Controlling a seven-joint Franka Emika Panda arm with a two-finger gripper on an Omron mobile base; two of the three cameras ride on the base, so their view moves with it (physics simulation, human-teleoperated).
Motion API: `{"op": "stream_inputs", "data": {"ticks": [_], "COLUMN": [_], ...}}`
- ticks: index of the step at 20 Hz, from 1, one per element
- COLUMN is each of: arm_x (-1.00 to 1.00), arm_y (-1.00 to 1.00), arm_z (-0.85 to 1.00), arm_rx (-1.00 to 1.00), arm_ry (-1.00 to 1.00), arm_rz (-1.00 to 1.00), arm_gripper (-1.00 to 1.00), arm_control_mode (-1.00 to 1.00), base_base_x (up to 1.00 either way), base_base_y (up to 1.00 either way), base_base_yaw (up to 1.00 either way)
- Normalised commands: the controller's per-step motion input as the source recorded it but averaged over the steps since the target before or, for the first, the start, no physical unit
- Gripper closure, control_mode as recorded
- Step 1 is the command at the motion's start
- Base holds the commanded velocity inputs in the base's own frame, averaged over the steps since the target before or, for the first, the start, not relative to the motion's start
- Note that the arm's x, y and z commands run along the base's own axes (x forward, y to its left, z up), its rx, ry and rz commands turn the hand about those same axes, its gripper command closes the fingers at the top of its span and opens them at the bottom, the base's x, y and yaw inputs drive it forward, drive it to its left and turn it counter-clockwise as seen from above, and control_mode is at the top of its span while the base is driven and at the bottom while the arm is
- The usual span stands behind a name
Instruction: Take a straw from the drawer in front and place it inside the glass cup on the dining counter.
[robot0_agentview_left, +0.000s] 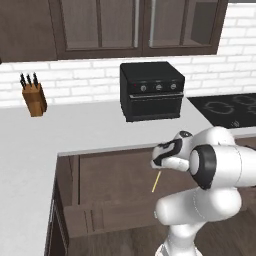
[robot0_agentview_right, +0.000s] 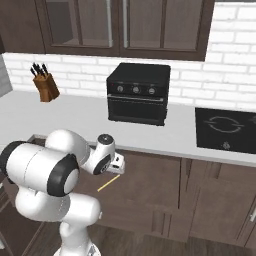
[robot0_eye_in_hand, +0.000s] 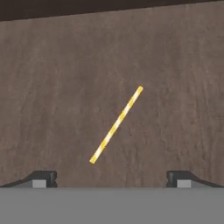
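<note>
- The drawer (robot0_agentview_left: 120, 180) stands pulled out below the white worktop (robot0_agentview_left: 75, 125), and the straw (robot0_agentview_left: 156, 182) lies flat on its wooden floor, slanted, with nothing else beside it.
- The pincer (robot0_eye_in_hand: 111, 178) hangs over the open drawer with its jaws spread wide and nothing between them; the straw lies between and a little ahead of the two tips, not touching either.
- Risk, as I judge it: the straw is very thin and lies flush on the wood, so the fingertips (robot0_eye_in_hand: 43, 178) may close above it and miss, or press one end and flip it away.
- It also lies at a slant to the jaws. Closing without turning the hand could roll or push it sideways rather than pinch it.
- Coming down too far would jam the tips into the drawer floor.
- The hand view gives the straw's exact slant and its yellow and pale banding, which the base views are too distant to show.
- The left base view shows the drawer's side walls and front panel, the knife block (robot0_agentview_left: 33, 96), the small black oven (robot0_agentview_left: 151, 91) and the hob; the right base view adds the closed cupboard fronts beside the drawer.
- I see no glass or dining island from here.
</note>
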Motion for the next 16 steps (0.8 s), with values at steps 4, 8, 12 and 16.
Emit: {"op": "stream_inputs", "data": {"ticks": [4,8,12,16], "arm_x": [0.16,0.33,0.36,0.32], "arm_y": [0.00,0.00,0.00,0.00], "arm_z": [0.00,0.00,-0.09,-0.29], "arm_rx": [0.00,-0.01,0.00,-0.01], "arm_ry": [0.12,0.27,0.15,0.09], "arm_rz": [-0.31,-0.23,-0.20,-0.15], "arm_gripper": [-1.00,-1.00,-1.00,-1.00], "arm_control_mode": [-1.00,-1.00,-1.00,-1.00], "base_base_x": [0.00,0.00,0.00,0.00], "base_base_y": [0.00,0.00,0.00,0.00], "base_base_yaw": [0.00,0.00,0.00,0.00]}}
